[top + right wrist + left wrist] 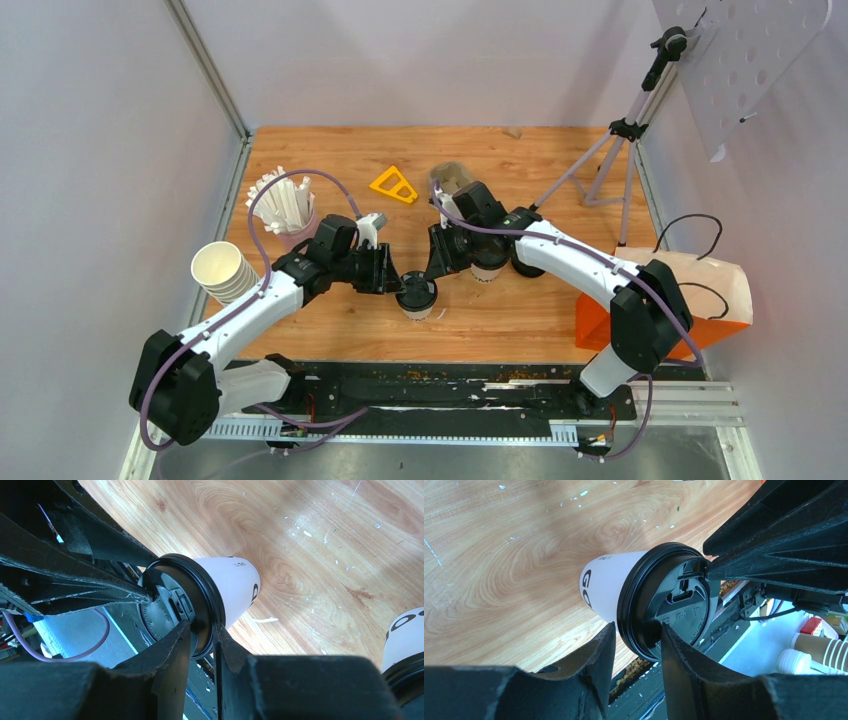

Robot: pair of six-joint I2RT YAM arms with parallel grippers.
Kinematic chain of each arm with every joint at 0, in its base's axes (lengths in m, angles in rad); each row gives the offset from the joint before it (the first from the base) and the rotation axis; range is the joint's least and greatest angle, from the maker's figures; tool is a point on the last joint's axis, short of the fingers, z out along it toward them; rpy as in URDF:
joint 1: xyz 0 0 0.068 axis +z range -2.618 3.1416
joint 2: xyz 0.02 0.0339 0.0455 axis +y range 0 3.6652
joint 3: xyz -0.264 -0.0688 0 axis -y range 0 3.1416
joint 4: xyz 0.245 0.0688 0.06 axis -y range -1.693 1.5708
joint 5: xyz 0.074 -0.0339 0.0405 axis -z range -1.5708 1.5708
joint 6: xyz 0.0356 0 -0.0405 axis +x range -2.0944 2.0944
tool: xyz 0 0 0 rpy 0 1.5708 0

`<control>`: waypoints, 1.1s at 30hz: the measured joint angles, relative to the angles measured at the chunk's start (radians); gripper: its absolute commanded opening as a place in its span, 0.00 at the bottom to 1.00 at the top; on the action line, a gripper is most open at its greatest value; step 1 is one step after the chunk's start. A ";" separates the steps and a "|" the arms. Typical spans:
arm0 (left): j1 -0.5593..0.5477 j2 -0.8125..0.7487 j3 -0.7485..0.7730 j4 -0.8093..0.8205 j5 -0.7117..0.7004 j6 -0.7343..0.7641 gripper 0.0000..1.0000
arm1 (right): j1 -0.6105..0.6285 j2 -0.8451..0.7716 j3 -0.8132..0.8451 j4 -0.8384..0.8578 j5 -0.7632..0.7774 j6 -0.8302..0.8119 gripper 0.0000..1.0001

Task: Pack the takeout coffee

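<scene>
One takeout coffee cup (pixel 417 296), white with a black lid, stands on the wooden table (pixel 330 330) between both arms. My left gripper (pixel 398 283) reaches it from the left. In the left wrist view this gripper (pixel 638 626) pinches the lid's (pixel 674 605) rim, one finger under the rim by the cup wall (pixel 606 585) and one on top. My right gripper (pixel 437 272) comes from the right. In its own view the right gripper (pixel 201 625) clamps the opposite rim of the lid (pixel 165 607). One more lidded cup stands under the right arm.
The grey-brown pulp carrier (pixel 452 180) sits behind the right gripper, with a yellow triangle (pixel 394 184) beside it. A pot of white straws (pixel 285 205) and a stack of lidless cups (pixel 222 272) are on the left. An orange and white bag (pixel 700 295) and a tripod (pixel 620 150) are on the right.
</scene>
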 measured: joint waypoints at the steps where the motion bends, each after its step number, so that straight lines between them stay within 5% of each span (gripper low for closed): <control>1: 0.000 0.000 0.000 0.000 0.001 0.000 0.45 | 0.000 0.000 0.000 0.000 -0.002 0.000 0.21; 33: 0.000 0.057 0.016 0.008 0.037 0.015 0.44 | -0.045 -0.028 -0.137 0.210 -0.064 -0.004 0.17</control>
